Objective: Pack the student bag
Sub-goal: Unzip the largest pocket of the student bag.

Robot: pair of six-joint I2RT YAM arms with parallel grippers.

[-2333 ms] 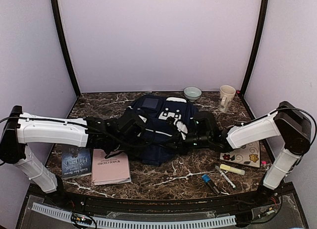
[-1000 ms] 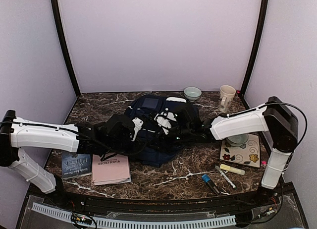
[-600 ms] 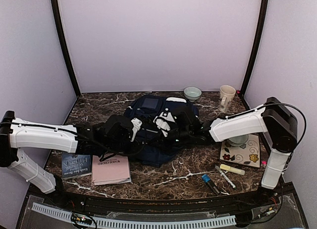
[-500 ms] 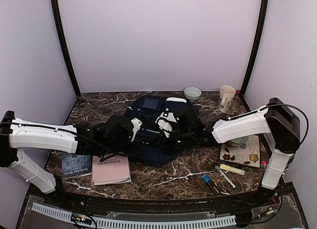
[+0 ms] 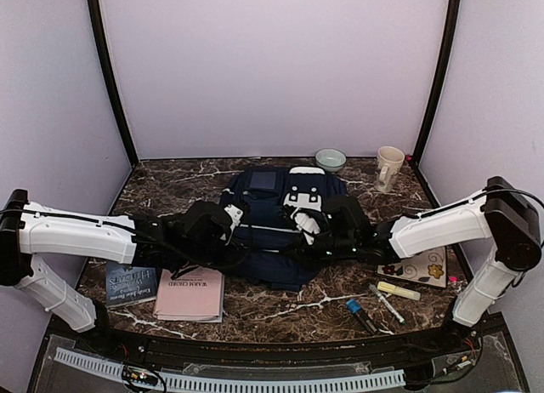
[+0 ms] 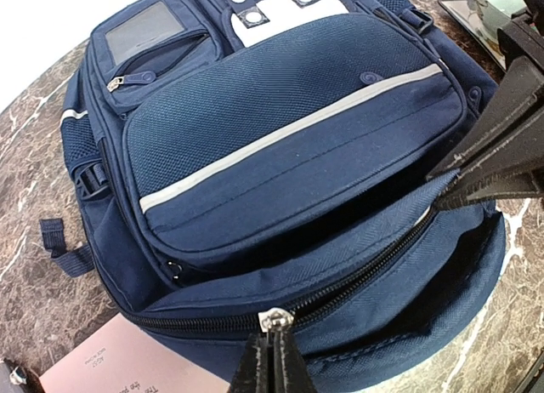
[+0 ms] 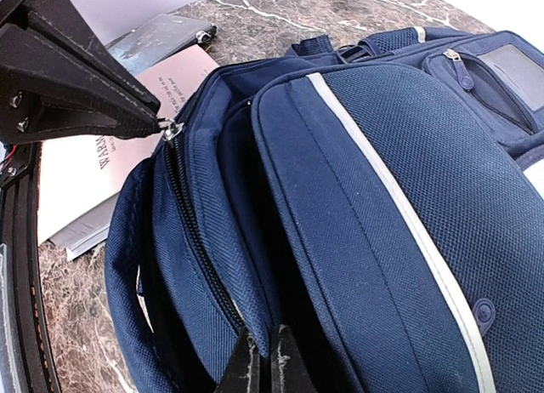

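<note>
- The backpack [image 5: 274, 231] lies flat at the middle of the marble surface [image 5: 170, 185], front pocket up.
- The left jaws are closed on the metal zipper pull [image 6: 274, 319] of the main compartment, at the backpack's near edge.
- The right jaws are closed, pinching blue fabric beside the zipper track [image 6: 357, 278]; the compartment gapes there.
- A pink booklet [image 5: 189, 293] lies just beside the backpack's near left corner.
- A bowl [image 5: 330, 160] and a mug [image 5: 389, 168] stand behind the backpack.
</note>
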